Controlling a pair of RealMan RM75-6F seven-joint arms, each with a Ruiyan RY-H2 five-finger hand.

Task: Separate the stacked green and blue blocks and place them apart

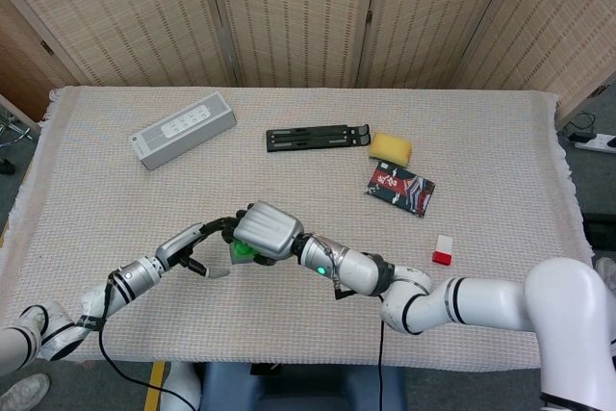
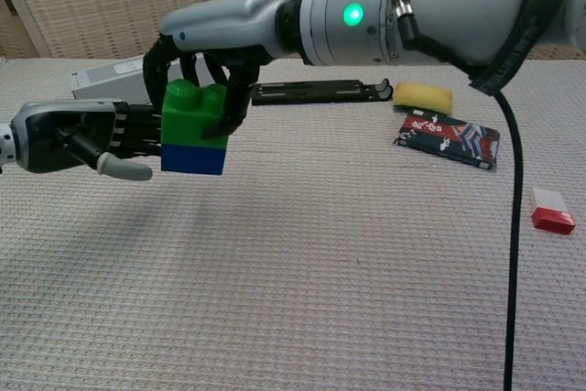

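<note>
A green block sits stacked on a blue block, both held off the table. My right hand grips the green block from above, fingers curled down its sides. In the head view the right hand hides most of the stack; a bit of the green block shows. My left hand is open at the stack's left side, fingers stretched toward the blue block and thumb below; contact is unclear. The left hand also shows from above.
On the cloth-covered table lie a grey speaker box, a black stand, a yellow sponge, a patterned packet and a small red-and-white block. A black cable hangs at the right.
</note>
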